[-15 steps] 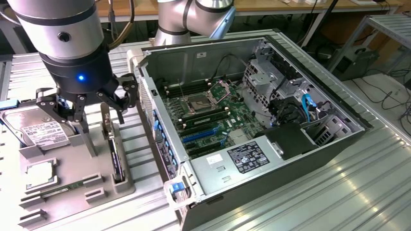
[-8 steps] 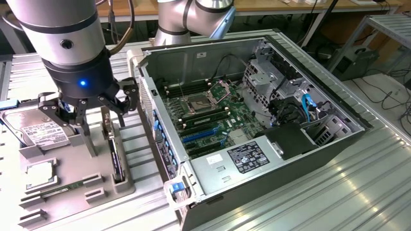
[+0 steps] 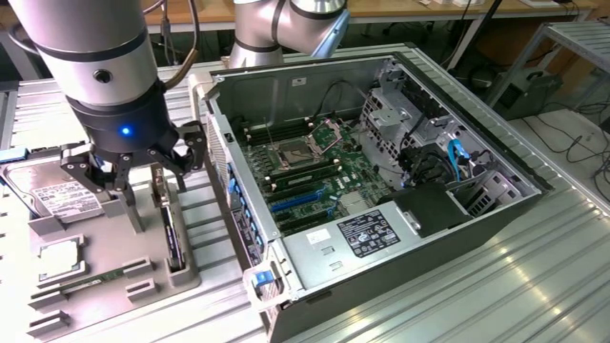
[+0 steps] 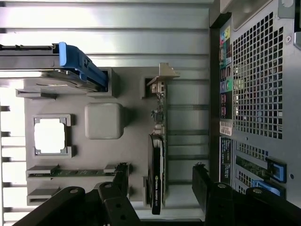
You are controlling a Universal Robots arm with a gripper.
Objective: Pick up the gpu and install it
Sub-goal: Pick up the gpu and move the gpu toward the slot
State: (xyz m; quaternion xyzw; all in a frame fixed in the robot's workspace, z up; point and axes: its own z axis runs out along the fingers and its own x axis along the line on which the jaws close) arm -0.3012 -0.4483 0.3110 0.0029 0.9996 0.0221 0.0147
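One gripper (image 3: pixel 138 179): jaws apart, above the gpu (image 3: pixel 170 230), left of exterior view.
gpu: upright on edge in grey tray (image 3: pixel 110 246), ungripped.

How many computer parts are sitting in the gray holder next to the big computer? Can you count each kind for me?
gpu: 1
hard drive: 1
processor chip: 1
memory stick: 1
Total: 4
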